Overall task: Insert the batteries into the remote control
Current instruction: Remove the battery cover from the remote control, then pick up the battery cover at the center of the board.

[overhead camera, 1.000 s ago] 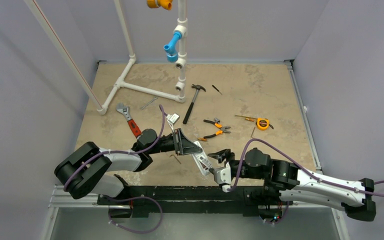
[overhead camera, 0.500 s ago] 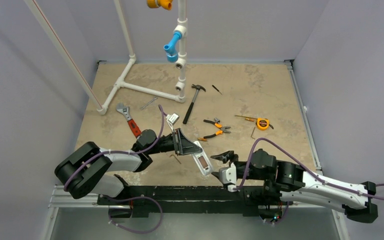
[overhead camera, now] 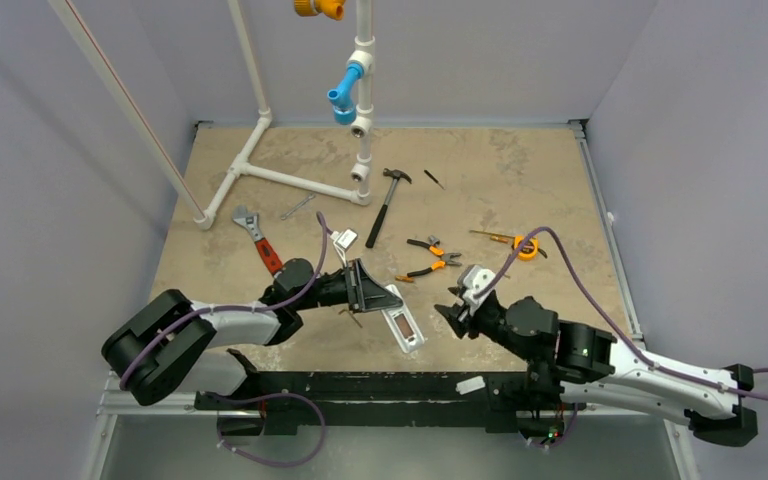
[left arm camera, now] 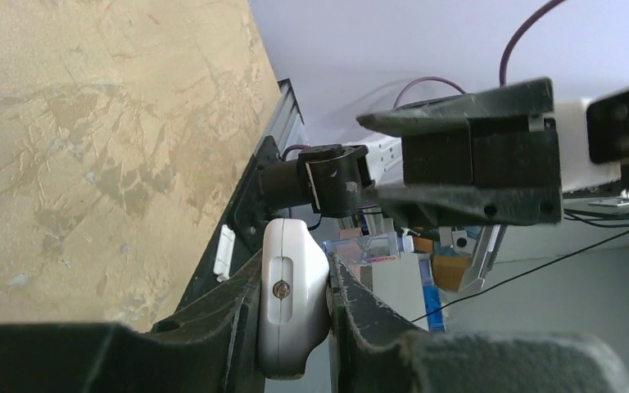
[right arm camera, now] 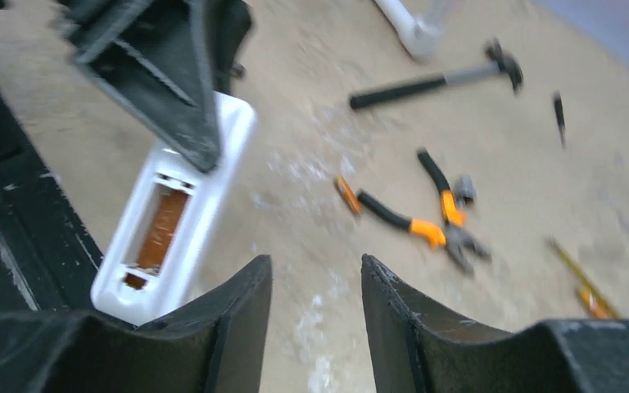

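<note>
Noted left gripper (left arm camera: 295,282) clamped on remote control (right arm camera: 205,213); could not tell how many batteries, if any, are in its recess; found right gripper (right arm camera: 315,268) parted, empty, nearby.

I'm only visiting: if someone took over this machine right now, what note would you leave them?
Left fingers: shut on one end of the remote control, recess facing up.
Right fingers: open, empty, close by.
Batteries: how many are inside the open recess, if any, I cannot tell.
Done: taking the cover off, apparently; whether loading is, I cannot tell.
Left: check for batteries and load any missing; the recess has no cover on.
</note>
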